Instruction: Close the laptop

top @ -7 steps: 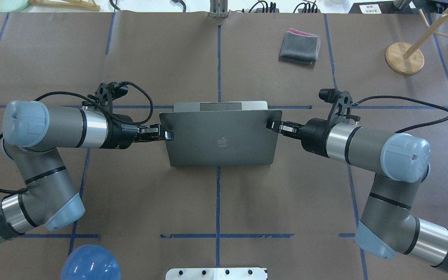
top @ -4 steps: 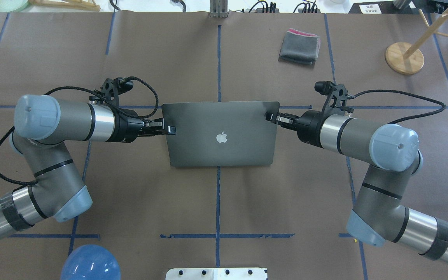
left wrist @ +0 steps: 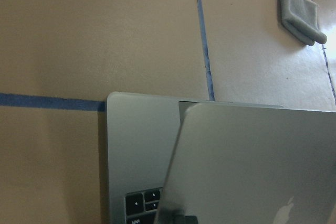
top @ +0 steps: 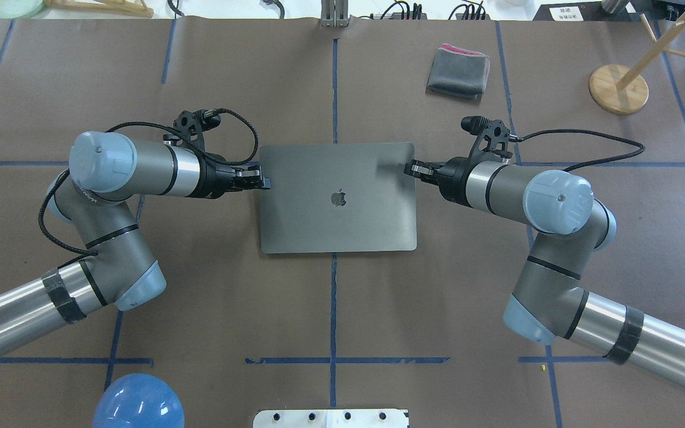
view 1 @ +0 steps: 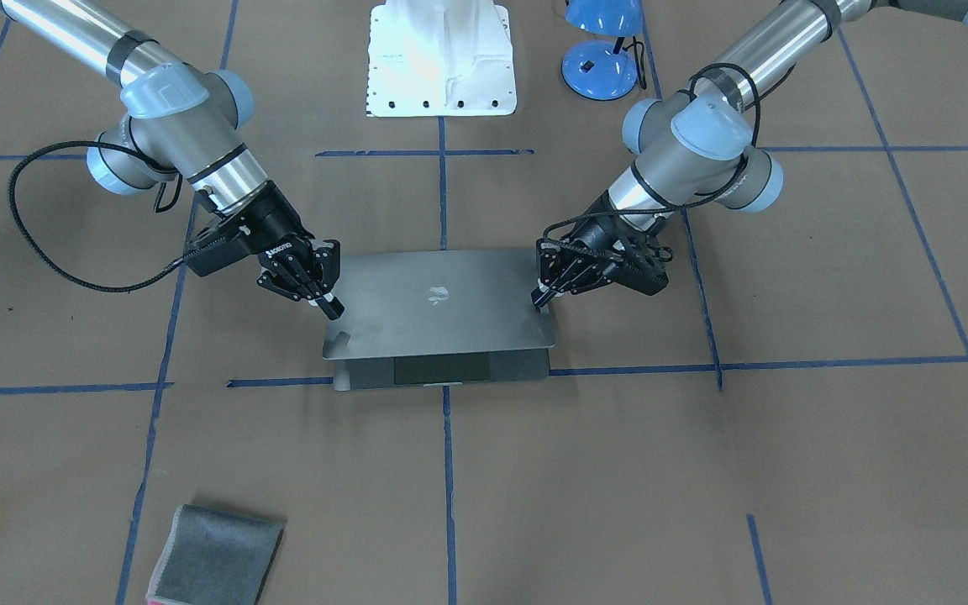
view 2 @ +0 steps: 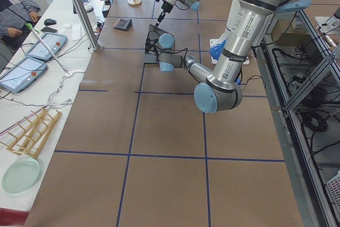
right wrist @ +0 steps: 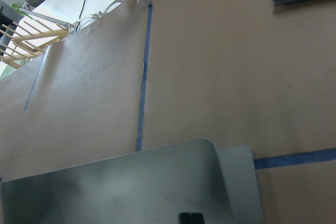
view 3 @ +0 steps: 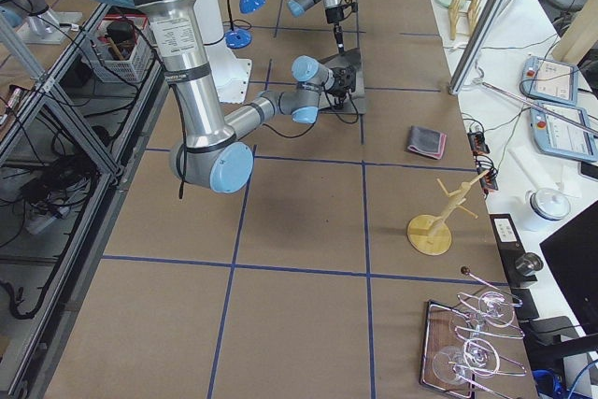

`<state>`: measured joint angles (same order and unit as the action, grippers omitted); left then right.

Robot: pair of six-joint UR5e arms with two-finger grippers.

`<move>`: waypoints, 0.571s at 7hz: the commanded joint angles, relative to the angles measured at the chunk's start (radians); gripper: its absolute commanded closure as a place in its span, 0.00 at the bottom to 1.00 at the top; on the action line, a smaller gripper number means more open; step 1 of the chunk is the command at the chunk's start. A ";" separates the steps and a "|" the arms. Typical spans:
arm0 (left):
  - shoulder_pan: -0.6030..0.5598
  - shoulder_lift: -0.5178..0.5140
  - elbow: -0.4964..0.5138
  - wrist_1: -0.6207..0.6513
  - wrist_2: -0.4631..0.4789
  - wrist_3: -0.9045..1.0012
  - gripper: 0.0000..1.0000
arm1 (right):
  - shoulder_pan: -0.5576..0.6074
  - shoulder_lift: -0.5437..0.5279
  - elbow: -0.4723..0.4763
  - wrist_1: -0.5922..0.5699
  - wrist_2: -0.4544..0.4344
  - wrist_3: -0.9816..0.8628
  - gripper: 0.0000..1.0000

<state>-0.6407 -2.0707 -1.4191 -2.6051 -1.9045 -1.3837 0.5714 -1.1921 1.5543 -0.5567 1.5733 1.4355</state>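
Left claw is narrow and pushing down on the left edge of the laptop lid near its far corner. A second ago it pushed on the same edge lower in the overhead view, and it has since travelled toward the far side as the lid came down.

The laptop sits mid-surface, hinge side near the robot. A second ago the lid was tilted enough that the base and trackpad showed beyond it from overhead. Now the lid covers the base completely in that view and looks almost flat.

It is not shut yet. The front-facing view shows the base and trackpad strip poking out under the lid's raised edge. The left wrist view shows arrow keys under the lid.

Right claw is also narrow, on the right edge of the lid near the far corner, and has tracked the lid the same way. The wrist views show two dark fingertips together on top of the lid per side. So no finger is under the lid, and I read both as pushing it down.

Folded grey cloth lies far right, well apart and not involved.

Judgement: the closing swing is nearly done, with a small gap left. Both claws can keep pushing from above until the lid seats flat, as no fingers are between lid and base.
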 commanded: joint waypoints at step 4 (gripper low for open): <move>-0.004 -0.020 0.028 0.000 -0.002 0.003 0.79 | 0.059 0.022 -0.037 -0.006 0.141 0.003 0.47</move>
<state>-0.6428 -2.0892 -1.3886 -2.6065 -1.8999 -1.3801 0.5950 -1.1717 1.5160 -0.5583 1.6273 1.4361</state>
